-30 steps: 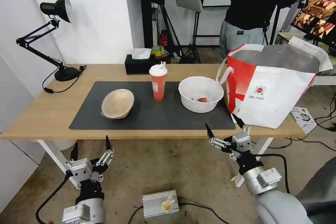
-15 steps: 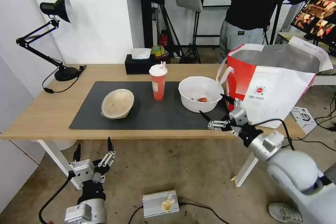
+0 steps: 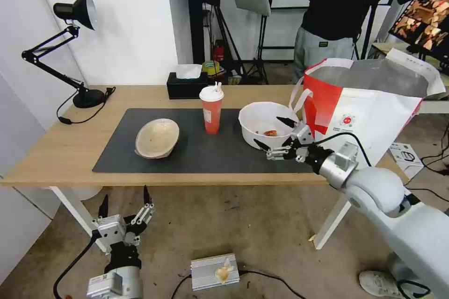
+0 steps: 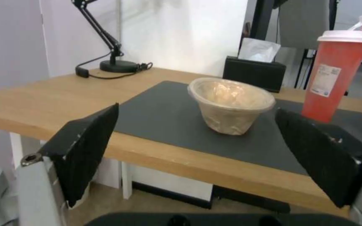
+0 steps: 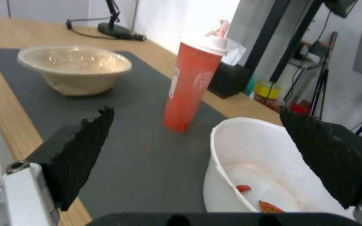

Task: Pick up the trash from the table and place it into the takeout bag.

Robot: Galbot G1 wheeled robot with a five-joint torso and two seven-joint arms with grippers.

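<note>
1. Left gripper [image 3: 124, 203]: parked in front of table's front edge, fingers apart, nothing held
2. Beige lidded bowl [image 3: 157, 138]: left part of mat [image 3: 117, 159], tilted. Prob. light, thin paper wall, dents easily; lid film slick. Grip across rim, gently
3. Red cup [image 3: 211, 110] w/ white lid: upright, mat centre, nearer back edge. Tall, tippy, may hold liquid; take mid-body, keep upright
4. White plastic bowl [image 3: 267, 126]: right part of mat, open, red scraps inside. Light, stiff-ish, greasy inner wall; pinch 1 rim wall
5. Right gripper [image 3: 273, 133]: at white bowl, fingers spread wide; 1 tip over the bowl's inside, the other outside its near wall; not closed on it yet
6. Takeout bag [image 3: 369, 117]: table's right end, mouth open, soft sides, just beside white bowl
7. Table [image 3: 61, 149]: light wood, flat. Black tissue box [image 3: 186, 88] at back edge, desk lamp [image 3: 75, 11] at back-left corner
8. Room: white wall, tripods, concrete floor w/ cables
</note>
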